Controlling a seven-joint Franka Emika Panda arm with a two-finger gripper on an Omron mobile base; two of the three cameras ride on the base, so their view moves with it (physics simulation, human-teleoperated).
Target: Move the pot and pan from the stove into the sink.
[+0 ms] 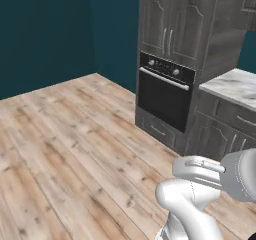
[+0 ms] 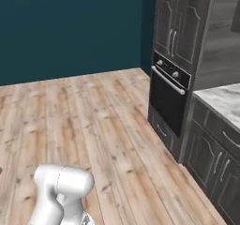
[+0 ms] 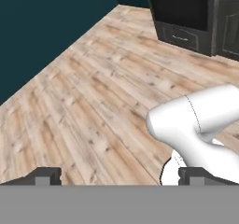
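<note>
The pot, the pan, the stove and the sink are out of view. In the hand view my gripper is open, its two dark fingertips far apart with nothing between them. It points down over bare wooden floor. My white arm is folded low in both base views.
A built-in black oven sits in a tall dark grey cabinet, also seen as the oven. A marble counter over dark cupboards runs to the right. Teal walls stand behind. Wooden floor lies open to the left.
</note>
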